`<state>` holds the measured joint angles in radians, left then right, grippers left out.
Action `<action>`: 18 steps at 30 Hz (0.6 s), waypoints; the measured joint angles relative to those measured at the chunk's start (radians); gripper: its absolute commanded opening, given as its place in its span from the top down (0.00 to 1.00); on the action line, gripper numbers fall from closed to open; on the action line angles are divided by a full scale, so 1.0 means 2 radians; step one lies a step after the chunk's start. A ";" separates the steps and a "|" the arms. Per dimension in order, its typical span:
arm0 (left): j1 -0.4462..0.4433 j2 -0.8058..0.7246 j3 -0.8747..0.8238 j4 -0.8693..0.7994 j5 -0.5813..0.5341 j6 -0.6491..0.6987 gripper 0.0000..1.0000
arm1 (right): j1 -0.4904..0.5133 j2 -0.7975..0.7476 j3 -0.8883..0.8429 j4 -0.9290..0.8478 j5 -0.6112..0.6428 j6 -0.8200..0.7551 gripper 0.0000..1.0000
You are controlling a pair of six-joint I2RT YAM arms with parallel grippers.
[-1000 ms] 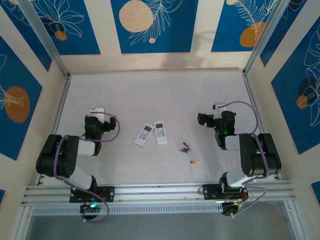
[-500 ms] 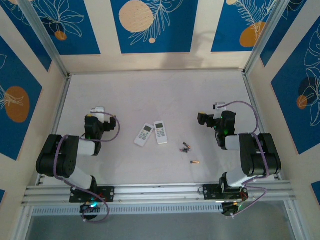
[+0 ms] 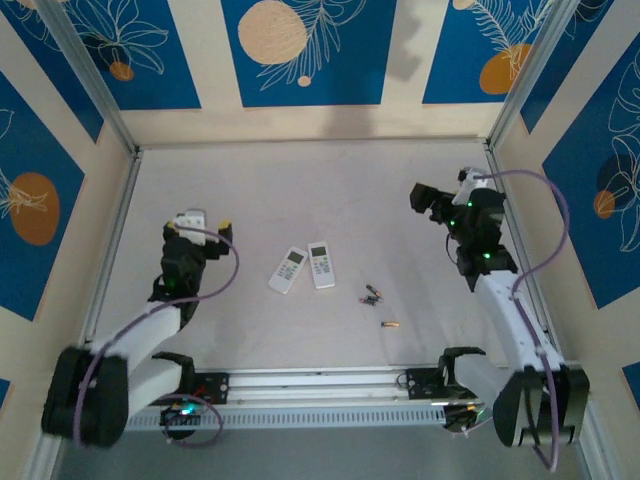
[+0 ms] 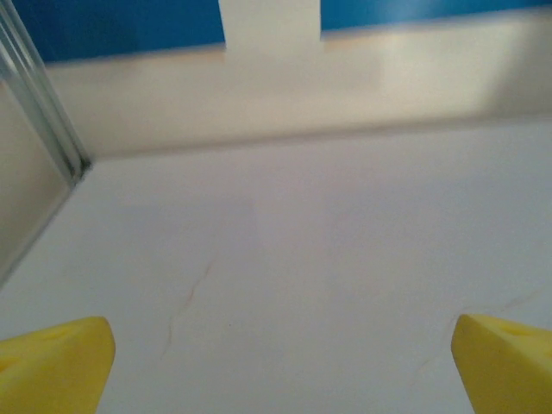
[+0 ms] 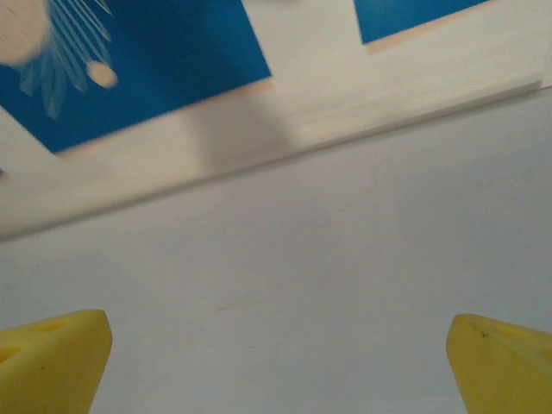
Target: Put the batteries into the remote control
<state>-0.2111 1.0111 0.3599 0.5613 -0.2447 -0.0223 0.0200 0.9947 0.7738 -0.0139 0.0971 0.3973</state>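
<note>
Loose batteries lie on the worktop, just right of two remotes, with the orange cell lying crosswise. The left pincer and right pincer gape wide, empty. The right arm is nearer; the cells lie nearward and left of it.

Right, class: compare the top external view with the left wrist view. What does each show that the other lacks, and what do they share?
Top external: two white remotes side by side mid-table, a cluster of dark batteries to their right, and an orange-gold battery nearer the arm bases.
Left wrist: the left end effector close up, its yellow fingertips wide apart with nothing between, and a faint crack line.
Both: the pale table and the blue-and-cream wall.
</note>
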 measured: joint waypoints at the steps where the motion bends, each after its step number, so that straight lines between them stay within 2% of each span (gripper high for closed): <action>1: -0.009 -0.032 0.026 -0.046 -0.001 -0.019 0.00 | 0.002 -0.012 0.010 -0.028 -0.013 0.016 0.01; 4: -0.048 -0.071 0.117 -0.179 0.011 -0.081 0.00 | 0.035 -0.028 0.012 -0.105 -0.057 0.056 0.01; 7: -0.122 -0.040 0.209 -0.297 0.041 -0.122 0.00 | 0.100 -0.014 0.003 -0.166 -0.079 0.083 0.01; 12: -0.205 0.108 0.320 -0.457 0.097 -0.143 0.00 | 0.192 0.003 -0.001 -0.235 -0.092 0.105 0.01; 18: -0.223 0.284 0.364 -0.582 0.115 -0.132 0.00 | 0.220 0.002 -0.001 -0.268 -0.086 0.107 0.01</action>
<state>-0.6571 1.5784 1.0874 -0.6033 -0.0154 -0.2863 0.4591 0.9989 0.7727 -0.5495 -0.0750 0.6117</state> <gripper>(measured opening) 0.999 0.994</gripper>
